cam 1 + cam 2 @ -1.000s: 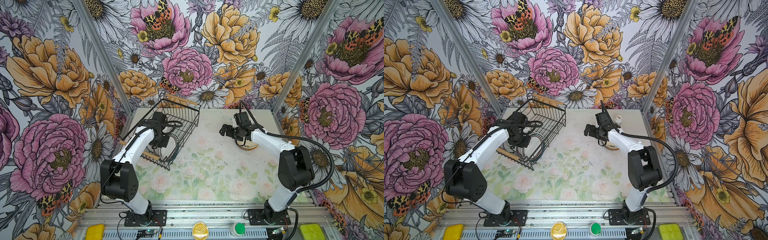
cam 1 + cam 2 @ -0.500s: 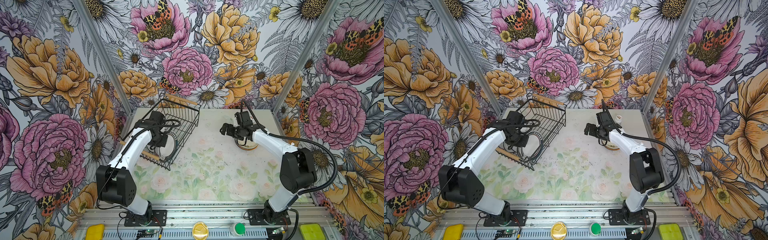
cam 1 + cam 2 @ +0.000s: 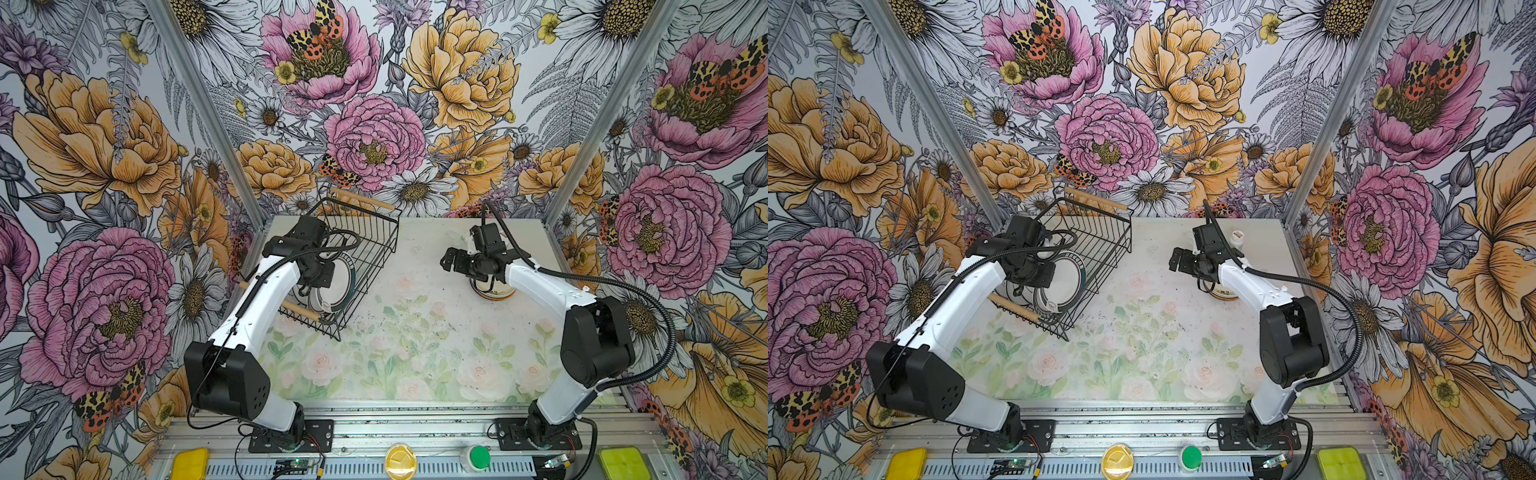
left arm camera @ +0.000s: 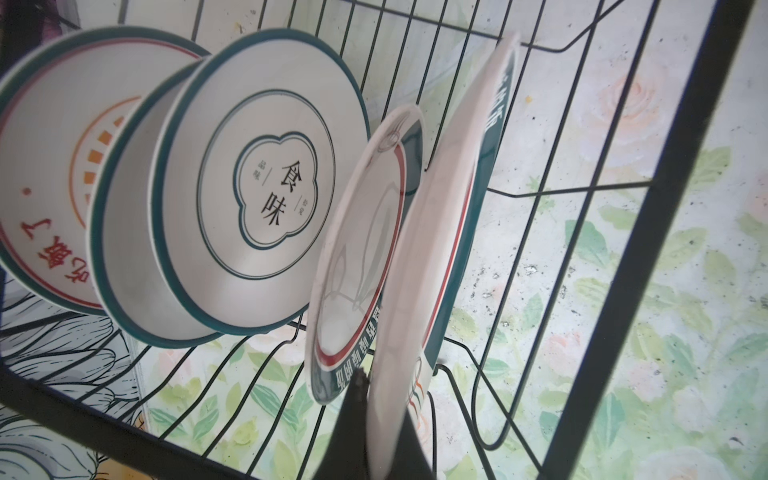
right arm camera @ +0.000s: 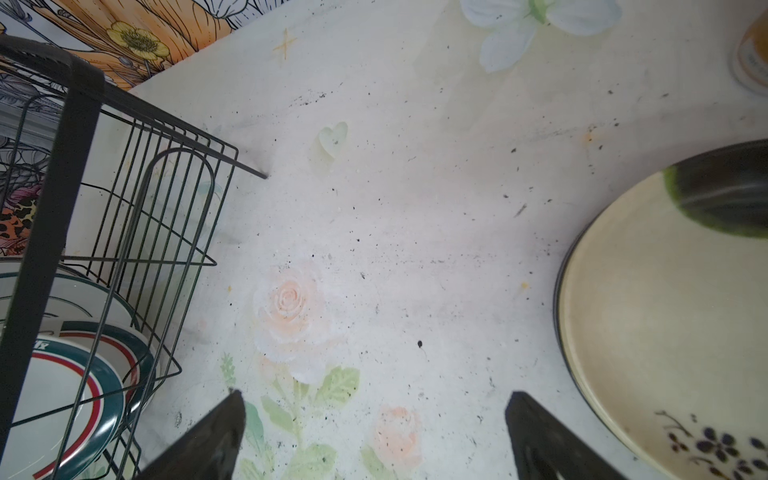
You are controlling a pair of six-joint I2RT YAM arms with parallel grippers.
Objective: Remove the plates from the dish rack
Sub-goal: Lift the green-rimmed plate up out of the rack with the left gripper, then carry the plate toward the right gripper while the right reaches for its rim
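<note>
Plates (image 4: 266,174) stood on edge in the dish rack (image 3: 365,245) at the table's (image 3: 415,332) far left. Over the last second the left arm shifted back and to the left, and the right arm's elbow slightly. The left gripper (image 4: 384,415) stayed clenched on the rim of the nearest plate (image 4: 436,232), so nothing had come out. The right gripper (image 5: 374,434) hung released beside the cream plate (image 5: 665,332); how many lay beneath it I couldn't tell.

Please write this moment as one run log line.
left gripper: shut on white plate inside dish rack | right gripper: open, empty | cream plate: out, on table
</note>
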